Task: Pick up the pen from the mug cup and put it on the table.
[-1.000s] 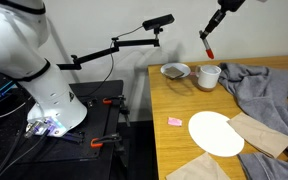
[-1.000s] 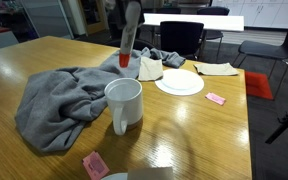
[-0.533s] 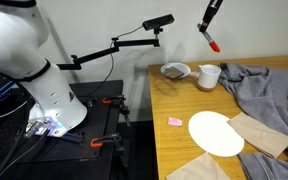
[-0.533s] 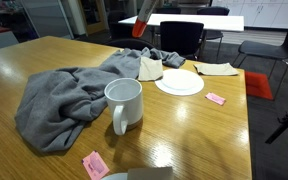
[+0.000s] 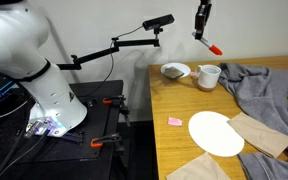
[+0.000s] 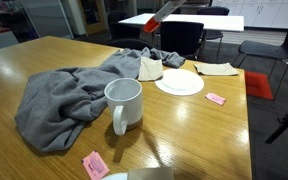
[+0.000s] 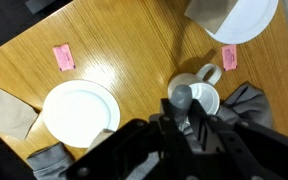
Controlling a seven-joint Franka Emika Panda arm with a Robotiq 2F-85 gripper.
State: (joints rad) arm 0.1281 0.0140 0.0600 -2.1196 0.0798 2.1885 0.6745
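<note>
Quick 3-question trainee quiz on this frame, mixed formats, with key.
1. True or false: the pen lies inside the mug cup.
2. In an exterior view, what stands right beside the mug cup? A) bowl B) plate C) pink note
3. What does the gripper hold, and where is it relative to the table?

Key: 1 false; 2 B; 3 the pen, tilted, in the air above the table.
</note>
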